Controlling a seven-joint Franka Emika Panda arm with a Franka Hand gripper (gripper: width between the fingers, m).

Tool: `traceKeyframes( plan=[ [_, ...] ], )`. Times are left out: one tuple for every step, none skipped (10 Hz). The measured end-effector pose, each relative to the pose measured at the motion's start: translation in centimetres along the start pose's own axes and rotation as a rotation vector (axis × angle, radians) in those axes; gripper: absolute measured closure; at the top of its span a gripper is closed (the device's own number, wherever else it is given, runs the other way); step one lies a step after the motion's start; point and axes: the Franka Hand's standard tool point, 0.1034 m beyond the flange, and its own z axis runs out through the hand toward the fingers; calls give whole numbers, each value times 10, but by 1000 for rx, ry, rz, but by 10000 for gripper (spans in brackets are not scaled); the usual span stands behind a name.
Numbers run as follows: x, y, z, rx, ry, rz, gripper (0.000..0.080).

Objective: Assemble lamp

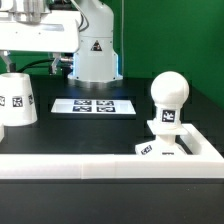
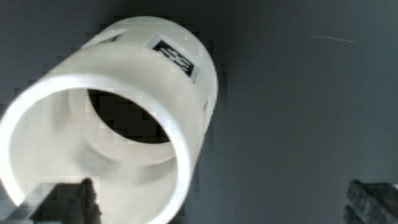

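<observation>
The white tapered shade (image 1: pixel 15 98) stands on the dark table at the exterior view's left, a tag on its side. In the wrist view the shade (image 2: pixel 164 70) fills the left half of the picture and its open end faces the camera. My gripper (image 2: pixel 217 205) is open above it. One finger (image 2: pixel 64 200) is over the shade's rim and the other finger (image 2: pixel 377 200) is well clear over bare table. In the exterior view my gripper (image 1: pixel 10 60) hangs just above the shade. The round bulb (image 1: pixel 169 92) stands on the square base (image 1: pixel 160 148) at the exterior view's right.
The marker board (image 1: pixel 94 105) lies flat in the middle of the table. A white raised rail (image 1: pixel 80 166) runs along the front and turns up the right side next to the base. The arm's pedestal (image 1: pixel 96 55) stands behind the marker board.
</observation>
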Motion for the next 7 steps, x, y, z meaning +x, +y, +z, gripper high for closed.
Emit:
traceKeyframes(
  plan=[
    [-2,1,4,-2,-6,-5,101],
    [-3,2,7,-4,-10,-7,101],
    [-4,3,10,-10,-11,-9,101],
    [-5,4,14,-15,-15,-10,101],
    [-6,5,16,-19,-17,-11,101],
    [-7,5,18,-20,-21,-11,101],
    [-7,5,18,-20,-22,-11,230]
  ],
)
